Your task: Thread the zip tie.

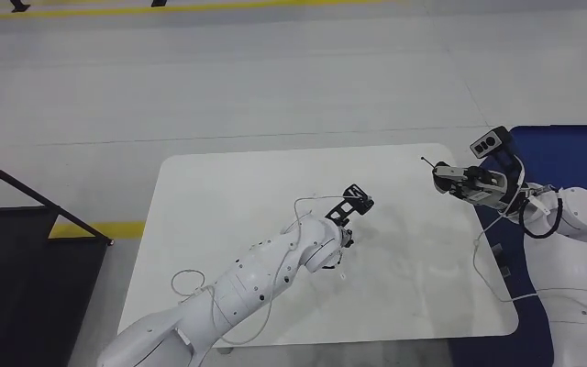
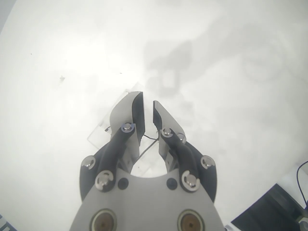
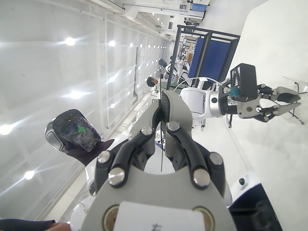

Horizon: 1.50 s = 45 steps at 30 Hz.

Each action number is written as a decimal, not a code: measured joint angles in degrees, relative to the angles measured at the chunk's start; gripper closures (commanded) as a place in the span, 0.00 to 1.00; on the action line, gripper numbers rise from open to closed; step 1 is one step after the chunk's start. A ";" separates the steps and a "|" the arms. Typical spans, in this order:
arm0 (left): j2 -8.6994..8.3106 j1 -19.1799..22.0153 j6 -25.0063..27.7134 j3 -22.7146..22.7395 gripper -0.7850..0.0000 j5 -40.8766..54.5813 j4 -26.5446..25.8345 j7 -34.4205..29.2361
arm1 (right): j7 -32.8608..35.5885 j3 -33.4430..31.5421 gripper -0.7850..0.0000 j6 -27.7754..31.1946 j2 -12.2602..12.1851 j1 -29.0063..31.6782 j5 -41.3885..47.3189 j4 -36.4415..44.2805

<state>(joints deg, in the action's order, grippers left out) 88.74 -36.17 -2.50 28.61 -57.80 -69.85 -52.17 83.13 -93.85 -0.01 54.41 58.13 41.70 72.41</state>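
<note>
Clenching the zip tie [image 3: 161, 162], right pincer [image 3: 161, 99] hangs well off the plate [image 2: 101, 131]. Left pincer [image 2: 148, 98], parted, hovers over it; wobbling tie may miss.

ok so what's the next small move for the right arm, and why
Probably swing the right claw in toward the left claw. It is shut on the thin black zip tie at the edge of the table, far from the clear plate under the left claw near its middle.
</note>
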 measured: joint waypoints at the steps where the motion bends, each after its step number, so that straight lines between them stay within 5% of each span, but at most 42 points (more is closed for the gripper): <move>1: -0.29 -0.44 -0.21 0.58 0.87 -0.65 -0.67 -0.26 | 0.00 0.00 1.00 0.00 0.00 0.00 0.00 0.00; 11: -1.41 -3.45 -1.54 2.49 0.90 -8.31 -2.52 -4.05 | 0.00 0.00 1.00 0.00 0.00 0.00 0.00 0.00; 34: 6.32 2.13 -1.30 -0.85 0.76 -6.29 13.47 -1.81 | 0.00 0.00 1.00 0.00 0.00 0.00 0.00 0.00; 45: 9.21 3.97 -2.17 0.47 0.86 -3.59 20.38 0.41 | 0.00 0.00 1.00 0.00 0.00 0.00 0.00 0.00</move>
<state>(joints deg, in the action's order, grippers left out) 97.95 -32.20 -4.67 29.07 -61.39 -49.47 -51.76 83.13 -93.85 -0.01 54.41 58.13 41.70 72.41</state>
